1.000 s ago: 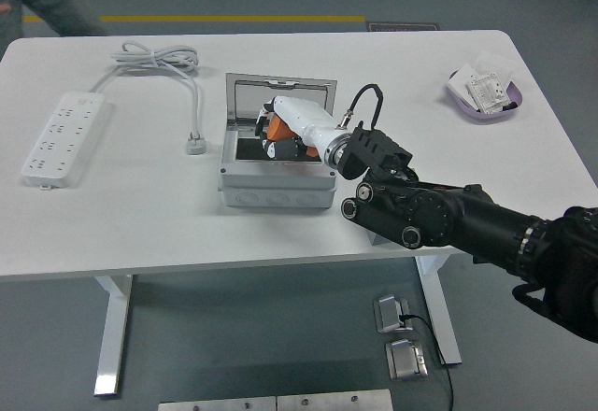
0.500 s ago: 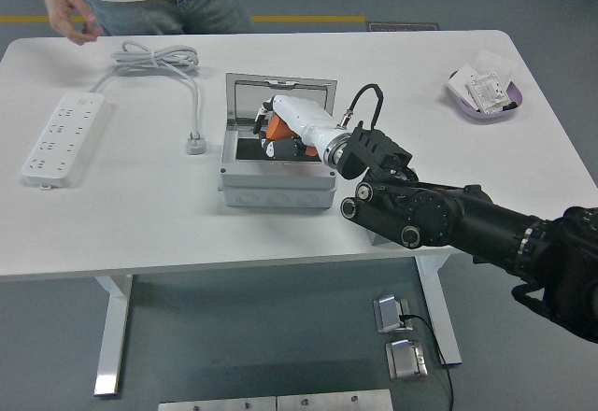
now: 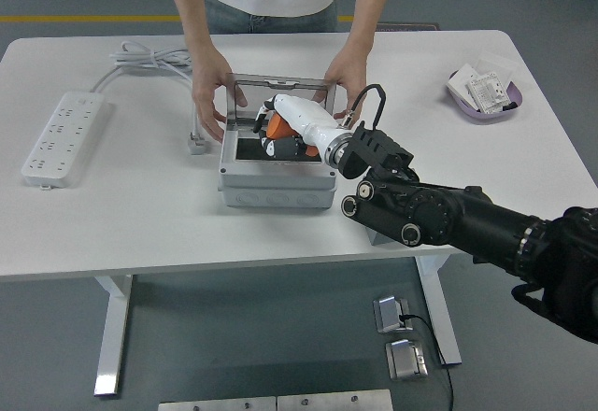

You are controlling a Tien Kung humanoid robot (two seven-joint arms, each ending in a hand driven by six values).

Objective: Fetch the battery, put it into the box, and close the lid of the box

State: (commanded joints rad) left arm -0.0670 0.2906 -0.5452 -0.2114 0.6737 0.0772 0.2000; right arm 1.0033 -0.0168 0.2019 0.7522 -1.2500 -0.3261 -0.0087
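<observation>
A grey box (image 3: pixel 277 190) stands mid-table, its lid (image 3: pixel 280 81) raised upright at the far side. My right hand (image 3: pixel 277 132), white and black, holding the orange battery, reaches down into the open box from the right. Its underside hides what lies inside. A person at the far side holds the box at both far corners: one hand (image 3: pixel 210 93) on the left side, the other hand (image 3: pixel 348 79) on the right, close to my wrist. My left arm does not show.
A white power strip (image 3: pixel 64 138) lies at the left, its coiled cable (image 3: pixel 154 56) and plug (image 3: pixel 195 140) running toward the box. A purple dish (image 3: pixel 484 96) with small white packets sits at the far right. My black forearm (image 3: pixel 448 219) crosses the table's near right edge.
The person has stepped from the far left to right behind the box and put both hands on its far corners. My right hand has stayed in the box.
</observation>
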